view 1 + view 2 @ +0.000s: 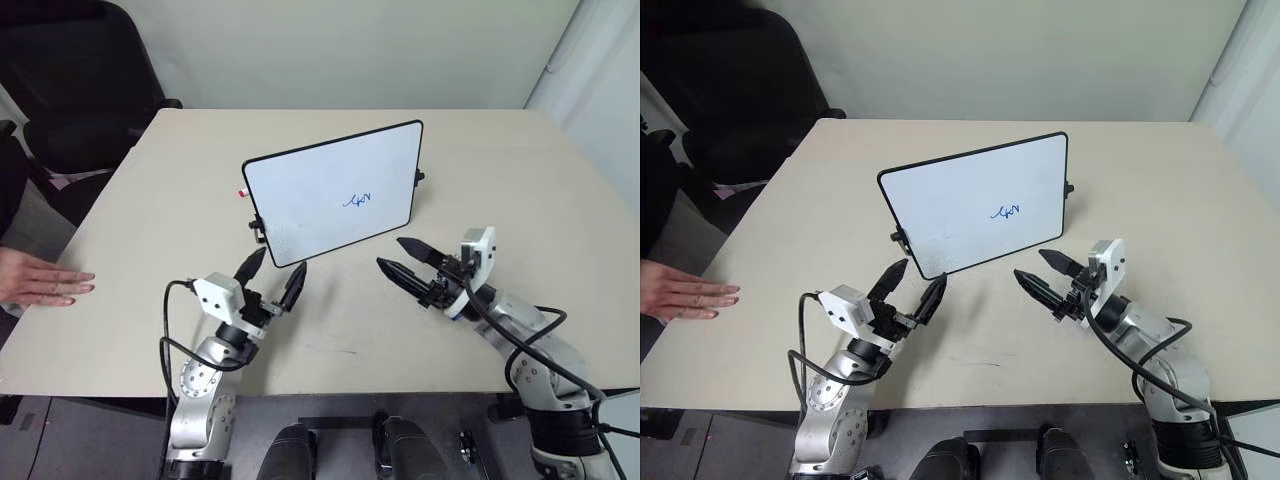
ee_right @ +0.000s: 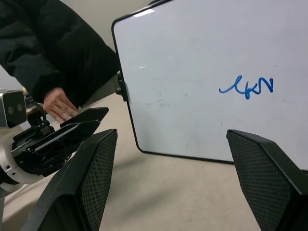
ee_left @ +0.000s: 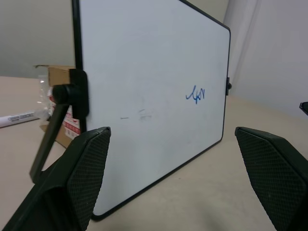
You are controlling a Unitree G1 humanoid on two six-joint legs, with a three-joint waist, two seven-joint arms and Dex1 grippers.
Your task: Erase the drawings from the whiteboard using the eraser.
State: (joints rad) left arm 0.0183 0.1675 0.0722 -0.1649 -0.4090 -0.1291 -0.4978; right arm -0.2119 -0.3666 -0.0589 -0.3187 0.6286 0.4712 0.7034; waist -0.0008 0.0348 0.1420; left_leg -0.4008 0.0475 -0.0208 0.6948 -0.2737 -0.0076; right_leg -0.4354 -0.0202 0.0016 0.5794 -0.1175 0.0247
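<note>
A beige table (image 1: pixel 520 180) stands against a pale wall, with a black chair (image 1: pixel 70 80) at its far left corner and a person's hand (image 1: pixel 40 280) resting flat on the left edge. The whiteboard (image 1: pixel 335 190) stands propped near the table's middle, tilted back and facing the robot, its left end nearer than its right. The drawings (image 1: pixel 357 200), a small blue scribble, sit on the right half of the board, a little below mid-height. The left gripper (image 1: pixel 272 277) reaches forward from the near edge, angled slightly upward and to the right, fingers spread and holding nothing; its tips hover just before the board's lower left corner, not touching it. The right gripper (image 1: pixel 402 256) reaches forward and to the left, also a little above level, fingers spread wide and empty, just in front of the board's lower right edge and below the scribble. In the left wrist view a cardboard box (image 3: pixel 60 86) and a marker (image 3: pixel 19 118) lie behind the board.
</note>
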